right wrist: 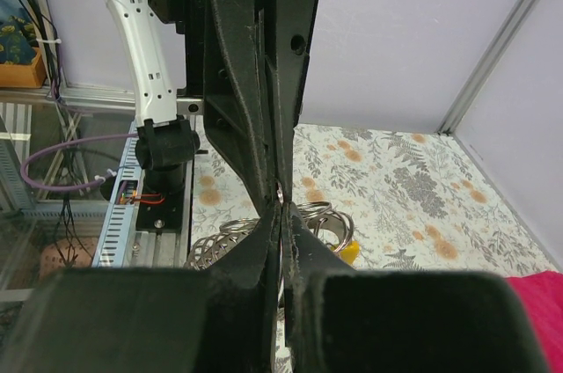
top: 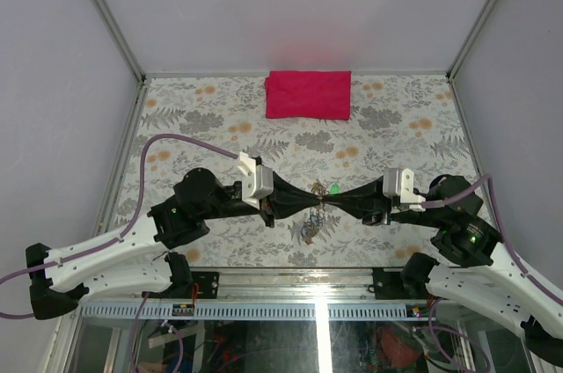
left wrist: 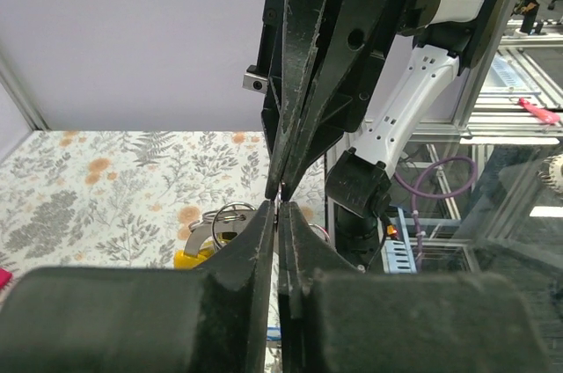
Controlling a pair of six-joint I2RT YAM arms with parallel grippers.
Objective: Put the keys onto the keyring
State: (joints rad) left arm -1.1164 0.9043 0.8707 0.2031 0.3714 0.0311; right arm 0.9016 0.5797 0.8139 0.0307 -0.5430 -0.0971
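My left gripper and right gripper meet tip to tip above the middle of the table. Both are shut on the same thin silvery keyring, of which only an edge shows between the fingertips; it also shows in the left wrist view. A green tag shows just beside the tips from above. Below the tips hangs a cluster of keys with wire rings. One has a yellow head, also seen in the right wrist view. My own fingers hide most of the cluster.
A red cloth lies folded at the back of the flowered table. A silvery wire-mesh piece hangs with the cluster. Grey walls enclose the left, back and right. A metal rail runs along the near edge.
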